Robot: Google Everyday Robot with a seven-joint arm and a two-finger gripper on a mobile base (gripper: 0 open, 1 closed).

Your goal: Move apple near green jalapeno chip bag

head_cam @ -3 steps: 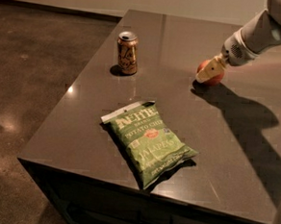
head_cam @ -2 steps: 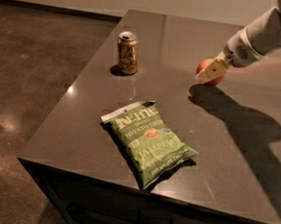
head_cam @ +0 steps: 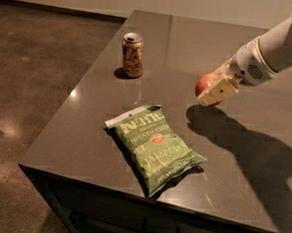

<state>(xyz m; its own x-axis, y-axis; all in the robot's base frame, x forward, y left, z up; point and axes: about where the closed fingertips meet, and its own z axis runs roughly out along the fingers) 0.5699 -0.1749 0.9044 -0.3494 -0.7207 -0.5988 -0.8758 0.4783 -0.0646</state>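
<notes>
The green jalapeno chip bag [head_cam: 154, 146] lies flat near the front edge of the dark table [head_cam: 96, 110], white top edge toward the back left. My gripper [head_cam: 211, 90] comes in from the upper right and is shut on the red-orange apple [head_cam: 204, 84], holding it just above the table, to the right of and behind the bag. The fingers cover most of the apple's right side.
A brown-gold drink can [head_cam: 132, 55] stands upright at the back left of the table. The table's left and front edges drop to a speckled brown floor [head_cam: 32, 95]. My arm casts a shadow on the table to the right of the bag.
My gripper has carried the apple toward the left and front, closer to the chip bag. The bag and the can have not moved.
</notes>
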